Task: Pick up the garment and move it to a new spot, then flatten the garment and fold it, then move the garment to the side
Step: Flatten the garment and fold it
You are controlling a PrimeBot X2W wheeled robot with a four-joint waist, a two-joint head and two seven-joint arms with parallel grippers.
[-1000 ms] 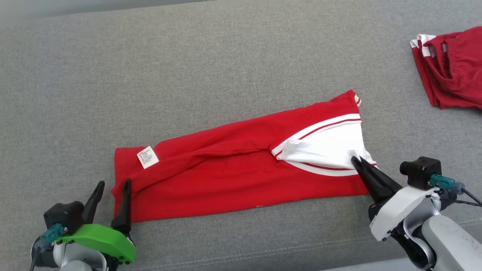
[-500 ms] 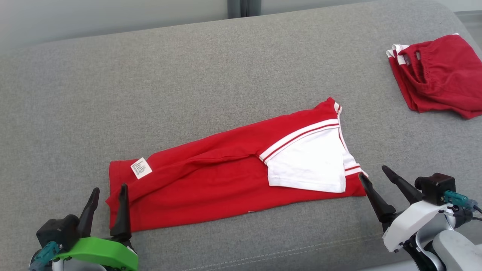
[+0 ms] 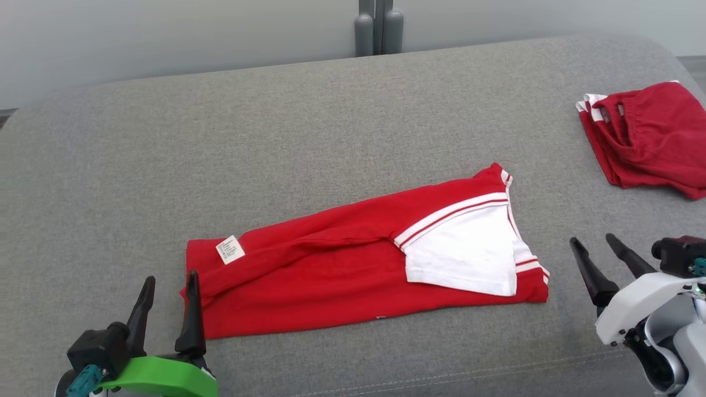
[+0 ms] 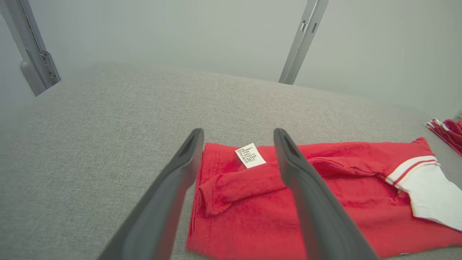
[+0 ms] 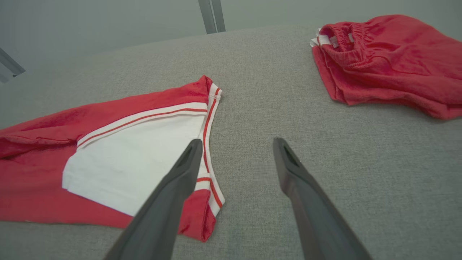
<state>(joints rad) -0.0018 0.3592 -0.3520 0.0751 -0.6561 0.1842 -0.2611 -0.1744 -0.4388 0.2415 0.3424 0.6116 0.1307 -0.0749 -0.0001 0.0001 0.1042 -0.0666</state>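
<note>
Two grippers up, both empty. Biggest first: grey cushion (image 3: pixel 287 132) runs right across my head view. The garment (image 3: pixel 331 275) lies on it, centre and a bit toward me, folded into a long red strip running left to right, with the right end angled slightly away. On top at that right end sits a white panel (image 3: pixel 469 259) with red-and-white striped edging. A second red pile (image 3: pixel 651 132) sits far right toward the back of the cushion, well apart from the garment.

Left gripper (image 3: pixel 171 275): fingers (image 4: pixel 173 187) spread wide, pinching nothing. It sits low at the garment's left end, pointing away from me. In the head view its right finger crosses the garment's near-left corner and its left finger is over bare cushion. The left wrist view shows the pair straddling that left edge. I can't tell if the right finger actually touches cloth.

Right gripper (image 3: pixel 591 238): also spread wide, nothing between the fingers. It's off the garment's right end over bare cushion, with a clear gap to the cloth in the head view, and the fingers lean up and left there.

Smallest: white label (image 3: pixel 230 249), flat on the garment's far-left corner. From the left wrist it shows between the two fingers.
</note>
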